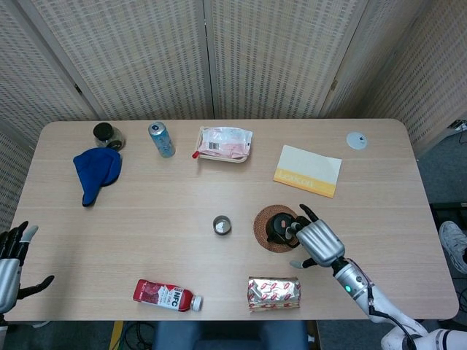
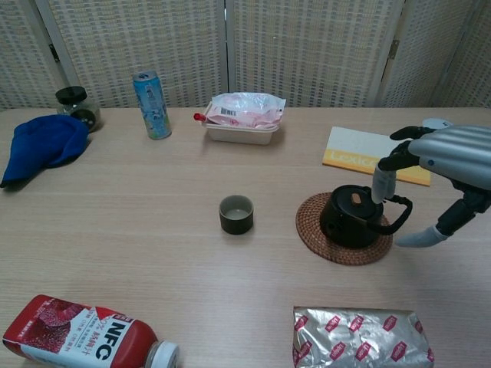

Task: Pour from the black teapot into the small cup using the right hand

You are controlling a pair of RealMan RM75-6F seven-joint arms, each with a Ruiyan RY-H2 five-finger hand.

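Note:
The black teapot (image 1: 278,227) (image 2: 353,218) sits on a round woven coaster (image 1: 263,227) (image 2: 341,250), handle turned to the right. The small dark cup (image 1: 222,225) (image 2: 236,214) stands alone to its left. My right hand (image 1: 315,241) (image 2: 445,165) hovers at the handle (image 2: 397,218), fingers spread over its top and thumb low beside it, with nothing gripped. My left hand (image 1: 10,261) is held open above the table's near left edge, seen only in the head view.
A silver foil packet (image 1: 273,292) (image 2: 360,337) lies near the front edge, a red juice bottle (image 1: 166,295) (image 2: 84,341) at front left. Further back are a yellow booklet (image 1: 308,170), a wrapped tray (image 1: 223,143), a can (image 1: 161,138), a jar (image 1: 107,134), and a blue cloth (image 1: 96,173).

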